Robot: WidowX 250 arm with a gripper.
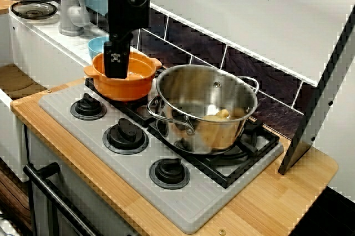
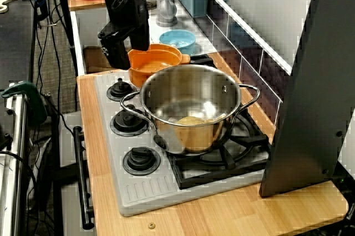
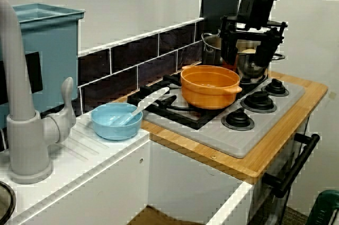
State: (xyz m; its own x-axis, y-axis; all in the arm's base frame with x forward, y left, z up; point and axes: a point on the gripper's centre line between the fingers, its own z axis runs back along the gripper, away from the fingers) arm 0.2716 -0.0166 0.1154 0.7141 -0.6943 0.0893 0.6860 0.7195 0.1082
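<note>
The wooden worktop (image 1: 302,176) carries a grey stove (image 1: 194,205) with a black grate and three knobs along its front. In the view from the front corner, a large steel pot (image 1: 205,108) fills the middle of the frame, with a pale yellow lump (image 1: 222,115) lying on its bottom. Just beside it, up and to the left, an orange pot (image 1: 138,78) sits on the grate. The claw (image 1: 115,70) hangs in front of this pot's left half. In the view from the sink, the claw (image 3: 247,61) is spread wide with nothing between its fingers (image 3: 229,50), and its tips are level with the orange rim at the upper right. Whether they touch the rim cannot be told. A blue bowl (image 3: 115,122) holding a white spoon (image 3: 144,106) stands left of the stove.
</note>
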